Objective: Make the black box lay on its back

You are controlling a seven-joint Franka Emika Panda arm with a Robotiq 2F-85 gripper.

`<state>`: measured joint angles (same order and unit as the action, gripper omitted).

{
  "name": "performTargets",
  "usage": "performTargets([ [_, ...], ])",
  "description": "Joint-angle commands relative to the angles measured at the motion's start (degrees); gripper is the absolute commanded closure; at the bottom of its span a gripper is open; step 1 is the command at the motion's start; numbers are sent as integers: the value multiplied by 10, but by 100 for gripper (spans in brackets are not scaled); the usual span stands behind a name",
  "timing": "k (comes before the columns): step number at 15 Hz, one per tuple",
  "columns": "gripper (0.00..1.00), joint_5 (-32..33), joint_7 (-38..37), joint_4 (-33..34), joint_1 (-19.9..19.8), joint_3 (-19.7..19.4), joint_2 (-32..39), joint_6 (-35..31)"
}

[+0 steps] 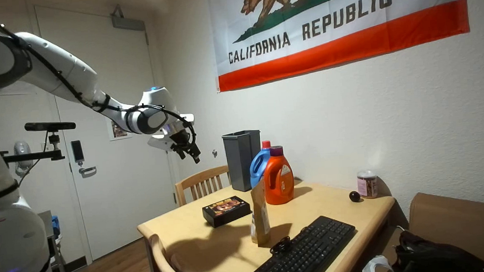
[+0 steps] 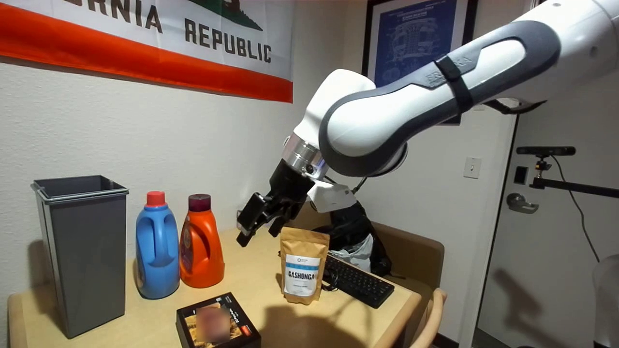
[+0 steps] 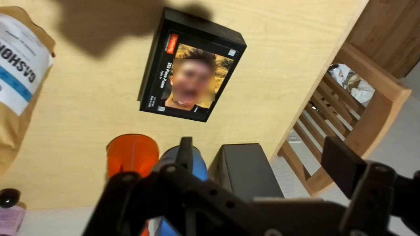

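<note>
Claw [image 1: 189,159] hangs above the bench [image 1: 323,201] in an exterior view, spread wide and holding nothing. Next, in from the left edge, the black puzzle box [image 1: 226,211] lies printed face up, seemingly on its back already; the step left is probably a move down near the box. By the far left corner, a tall grey bin [image 1: 238,163] could block any low sweep. Then comes the upright Gashonga pouch [image 1: 259,215], likely easy to topple, before the blue jug [image 2: 158,268] and orange jug [image 1: 281,186] near the wall edge; a keyboard [image 1: 304,254] lies toward the right edge.
</note>
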<state>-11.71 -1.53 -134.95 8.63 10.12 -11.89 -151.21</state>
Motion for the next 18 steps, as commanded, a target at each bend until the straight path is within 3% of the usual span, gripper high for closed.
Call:
performTargets([
  [1,0,85,-103,-42,-24,15,-49,-8],
  [8,0,167,-224,-33,-64,18,-28,61],
  [18,0,153,-211,-26,-66,-12,-2,201],
])
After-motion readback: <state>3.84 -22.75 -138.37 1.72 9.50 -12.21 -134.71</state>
